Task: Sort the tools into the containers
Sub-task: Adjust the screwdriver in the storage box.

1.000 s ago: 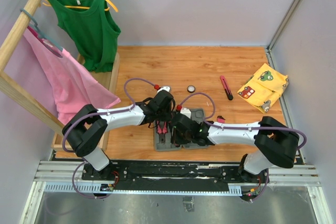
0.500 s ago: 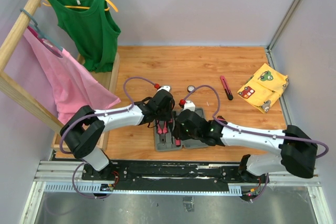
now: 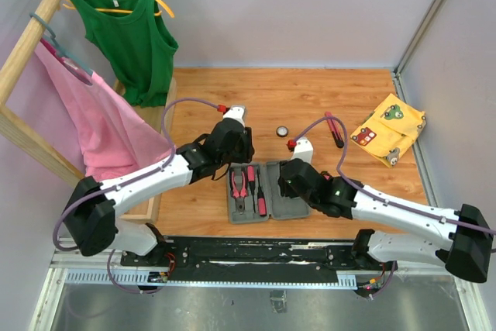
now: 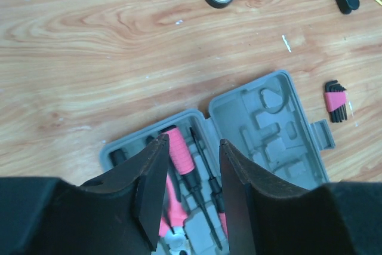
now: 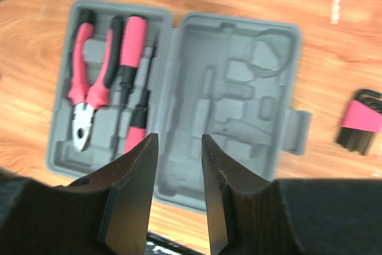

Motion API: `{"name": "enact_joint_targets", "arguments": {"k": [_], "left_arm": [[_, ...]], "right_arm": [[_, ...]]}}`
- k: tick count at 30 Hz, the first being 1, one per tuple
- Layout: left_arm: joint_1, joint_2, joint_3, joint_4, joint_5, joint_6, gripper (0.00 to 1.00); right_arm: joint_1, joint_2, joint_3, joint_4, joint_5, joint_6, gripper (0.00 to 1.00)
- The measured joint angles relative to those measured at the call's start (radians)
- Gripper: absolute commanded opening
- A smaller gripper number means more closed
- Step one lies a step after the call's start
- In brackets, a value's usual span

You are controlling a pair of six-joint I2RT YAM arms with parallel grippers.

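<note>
The grey tool case (image 3: 273, 211) lies open near the front edge. Its left half holds pink-handled pliers (image 5: 83, 97) and slim screwdrivers (image 5: 132, 46); its right half (image 5: 239, 94) shows bare slots. My left gripper (image 4: 192, 141) is open and empty just beyond the far edge of the case's left half, also seen in the top view (image 3: 239, 159). My right gripper (image 5: 178, 137) is open and empty above the case's near middle, also seen in the top view (image 3: 288, 184). A round black-white disc (image 3: 283, 132), a pink-black cutter (image 3: 334, 129) and a hex-key set (image 5: 360, 125) lie on the table.
A yellow patterned cloth (image 3: 389, 129) lies at the right. A wooden rack (image 3: 35, 29) with a green top (image 3: 132, 36) and a pink garment (image 3: 93, 125) stands at the left. The black rail (image 3: 256, 252) runs along the front edge.
Both grippers have drawn back from the case: the left one away toward the far side, the right one to the right. The pliers and screwdrivers in the case now show.
</note>
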Motion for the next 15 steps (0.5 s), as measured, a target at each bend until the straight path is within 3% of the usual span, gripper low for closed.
{"name": "enact_joint_targets", "arguments": {"k": [6, 15], "left_arm": [[0.034, -0.111, 0.0, -0.089, -0.064, 0.047, 0.49], [0.117, -0.252, 0.012, -0.224, -0.071, 0.059, 0.53]], "right_arm": [[-0.163, -0.053, 0.001, -0.073, 0.02, -0.085, 0.39], [-0.491, -0.081, 0.001, -0.099, -0.106, -0.2, 0.43]]}}
